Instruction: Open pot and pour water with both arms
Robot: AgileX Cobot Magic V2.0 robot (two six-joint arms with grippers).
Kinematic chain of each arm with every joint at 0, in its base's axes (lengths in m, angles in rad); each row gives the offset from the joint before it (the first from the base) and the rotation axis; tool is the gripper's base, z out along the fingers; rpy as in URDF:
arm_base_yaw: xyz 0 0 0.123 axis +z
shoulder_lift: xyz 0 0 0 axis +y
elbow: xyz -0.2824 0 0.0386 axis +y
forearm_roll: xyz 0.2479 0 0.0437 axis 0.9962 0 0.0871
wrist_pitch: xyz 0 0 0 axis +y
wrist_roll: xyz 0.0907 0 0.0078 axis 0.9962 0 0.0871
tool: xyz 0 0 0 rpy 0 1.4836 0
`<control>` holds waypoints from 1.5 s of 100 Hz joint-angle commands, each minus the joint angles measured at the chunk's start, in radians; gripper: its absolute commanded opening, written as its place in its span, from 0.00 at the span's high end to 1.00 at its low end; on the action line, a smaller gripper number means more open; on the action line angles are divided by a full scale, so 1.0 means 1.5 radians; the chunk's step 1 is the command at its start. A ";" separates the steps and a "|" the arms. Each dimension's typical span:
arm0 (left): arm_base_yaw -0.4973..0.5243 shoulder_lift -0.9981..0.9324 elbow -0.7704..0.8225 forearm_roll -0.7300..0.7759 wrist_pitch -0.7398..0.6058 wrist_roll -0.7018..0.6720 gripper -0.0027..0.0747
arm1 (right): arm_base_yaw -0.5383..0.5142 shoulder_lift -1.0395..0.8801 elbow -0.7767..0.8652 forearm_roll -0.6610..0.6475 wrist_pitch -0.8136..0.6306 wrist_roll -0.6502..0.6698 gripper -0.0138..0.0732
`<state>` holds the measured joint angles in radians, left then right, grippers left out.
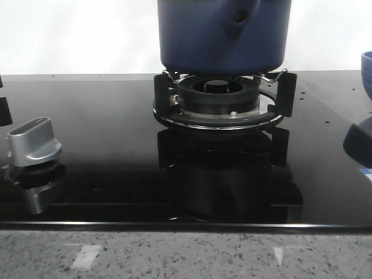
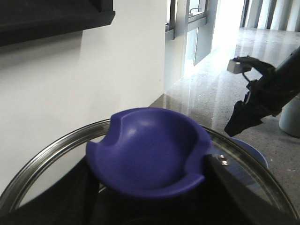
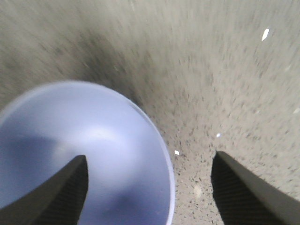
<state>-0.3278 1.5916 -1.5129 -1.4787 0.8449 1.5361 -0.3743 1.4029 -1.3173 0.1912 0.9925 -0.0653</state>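
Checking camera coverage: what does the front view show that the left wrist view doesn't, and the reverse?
Front view only: the pot body on the burner, the black cooktop and the silver knob.
Left wrist view only: the pot's glass lid with its blue knob seen from close above, the left gripper fingers at that knob, and the right arm beyond over the counter.
Both: part of the lighter blue bowl, a sliver in each.
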 commanded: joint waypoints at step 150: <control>-0.069 0.118 -0.026 -0.088 0.013 0.122 0.61 | -0.001 -0.100 -0.036 0.006 0.009 -0.001 0.27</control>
<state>-0.4225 1.8241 -1.5129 -1.5494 0.8399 1.7176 -0.3743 1.2788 -1.3391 0.1912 1.0605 -0.0653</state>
